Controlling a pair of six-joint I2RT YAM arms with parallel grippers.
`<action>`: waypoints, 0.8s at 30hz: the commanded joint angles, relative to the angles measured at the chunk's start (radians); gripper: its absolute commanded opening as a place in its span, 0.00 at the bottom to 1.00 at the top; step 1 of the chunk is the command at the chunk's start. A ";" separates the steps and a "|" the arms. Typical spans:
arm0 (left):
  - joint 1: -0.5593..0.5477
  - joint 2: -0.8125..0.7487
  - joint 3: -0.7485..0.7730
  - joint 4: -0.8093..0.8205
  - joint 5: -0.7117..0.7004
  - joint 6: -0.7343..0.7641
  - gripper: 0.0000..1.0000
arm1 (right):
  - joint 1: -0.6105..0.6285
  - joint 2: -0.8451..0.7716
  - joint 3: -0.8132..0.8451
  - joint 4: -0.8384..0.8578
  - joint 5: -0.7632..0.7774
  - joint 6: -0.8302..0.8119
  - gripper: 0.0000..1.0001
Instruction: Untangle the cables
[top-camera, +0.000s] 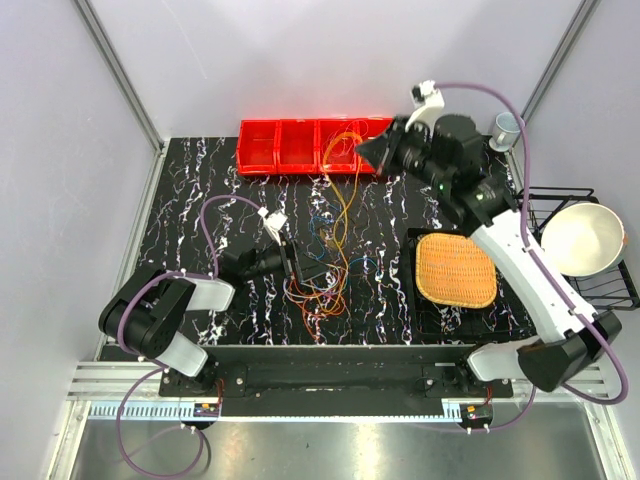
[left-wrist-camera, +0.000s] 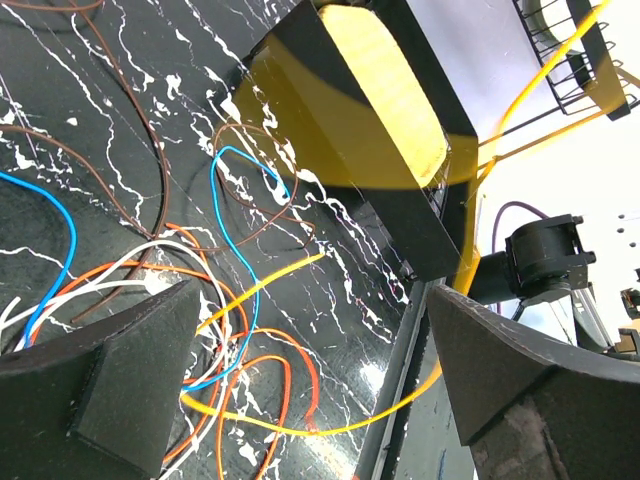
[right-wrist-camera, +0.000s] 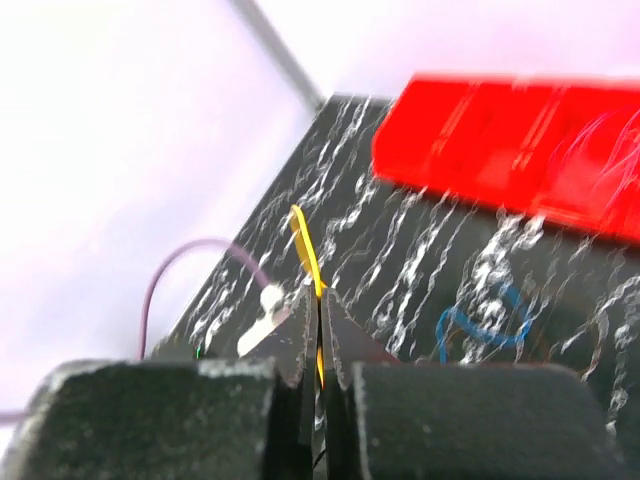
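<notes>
A yellow cable (right-wrist-camera: 303, 240) is clamped between the closed fingers of the right gripper (right-wrist-camera: 320, 305) and held raised near the red bins (top-camera: 280, 145). The left gripper (left-wrist-camera: 310, 300) is spread wide, grasping nothing, low over the cables (top-camera: 325, 285) heaped mid-table. The task is judged partly done: one strand is lifted, a pink one lies apart in the red bins, the rest left knotted.

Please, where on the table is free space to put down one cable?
The table is bare at its far left, between the red bins and the wall, and in a strip left of the woven tray. The cables crowd the middle, by the left gripper.
</notes>
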 joint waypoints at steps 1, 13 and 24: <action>0.004 -0.001 -0.004 0.096 -0.009 0.000 0.99 | -0.032 0.100 0.208 -0.052 0.110 -0.077 0.00; 0.004 0.022 -0.017 0.144 -0.016 -0.016 0.99 | -0.245 0.399 0.818 -0.121 0.041 -0.028 0.00; -0.033 0.008 0.013 0.050 -0.081 0.032 0.99 | -0.283 0.591 1.232 -0.073 0.009 -0.042 0.00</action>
